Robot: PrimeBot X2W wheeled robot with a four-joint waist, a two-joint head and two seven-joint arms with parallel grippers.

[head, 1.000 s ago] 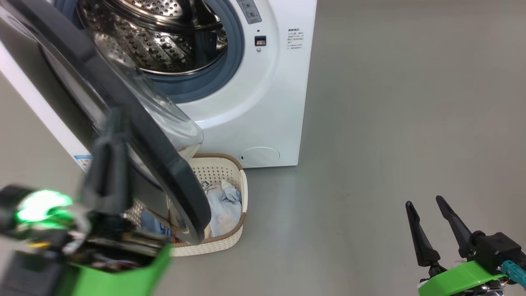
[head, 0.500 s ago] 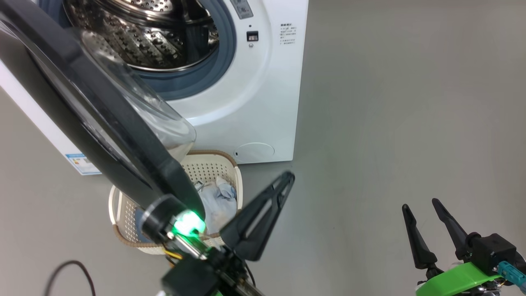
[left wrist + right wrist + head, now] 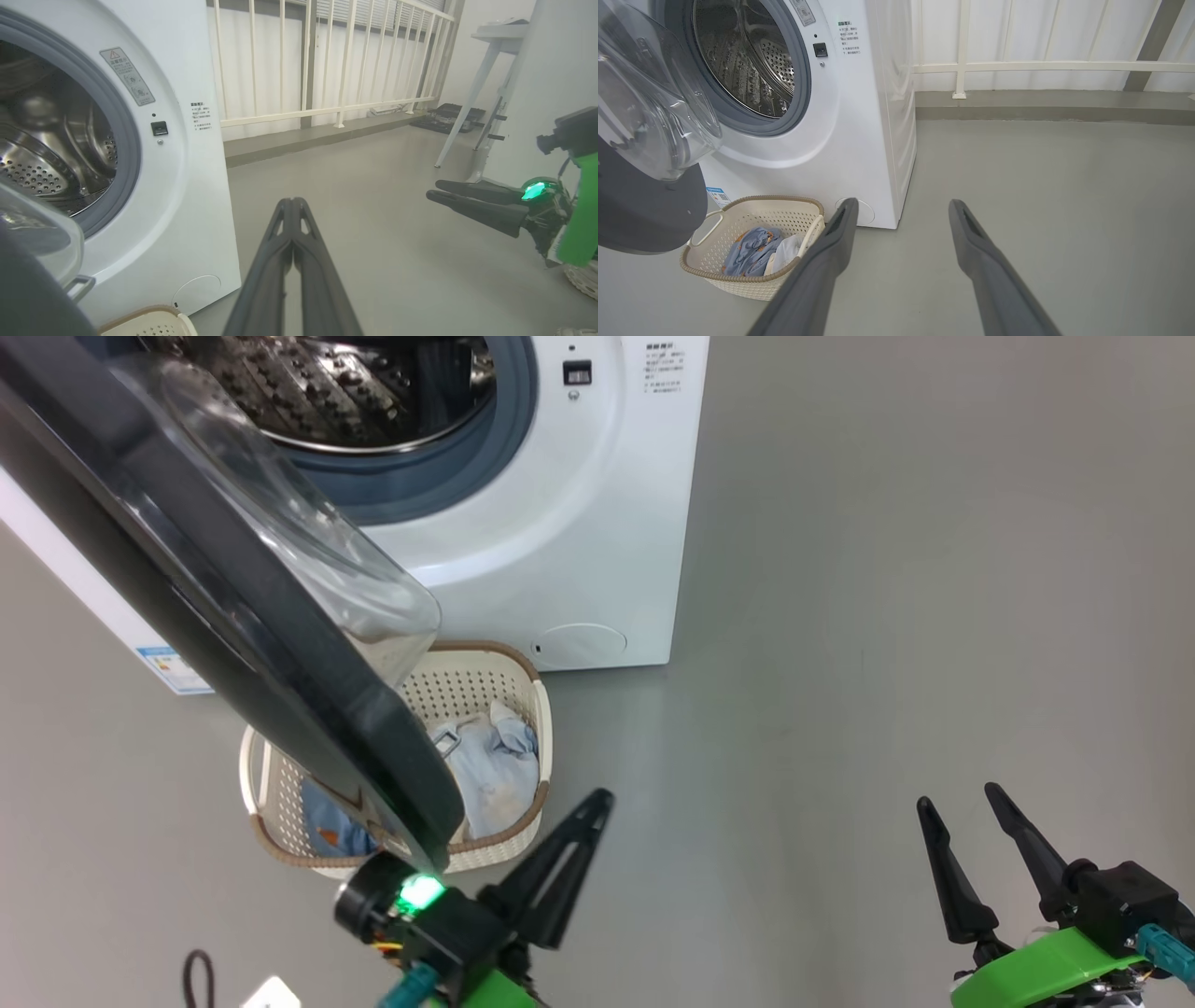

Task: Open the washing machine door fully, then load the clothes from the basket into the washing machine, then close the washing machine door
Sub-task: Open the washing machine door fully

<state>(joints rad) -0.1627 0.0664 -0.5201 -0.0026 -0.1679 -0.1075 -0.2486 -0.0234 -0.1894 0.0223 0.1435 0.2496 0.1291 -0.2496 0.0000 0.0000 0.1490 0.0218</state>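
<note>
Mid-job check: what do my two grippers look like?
Left gripper and right gripper each have two long, tapered black fingers on a black block with a bright green mount and a teal connector. A green light glows at the left wrist.

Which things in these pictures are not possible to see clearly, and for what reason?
- Head view: the washing machine door hides the middle of the basket and part of the clothes.
- Head view: the top edge cuts off the upper drum.
- Head view: the printed notice on the washing machine is too small to read.
</note>
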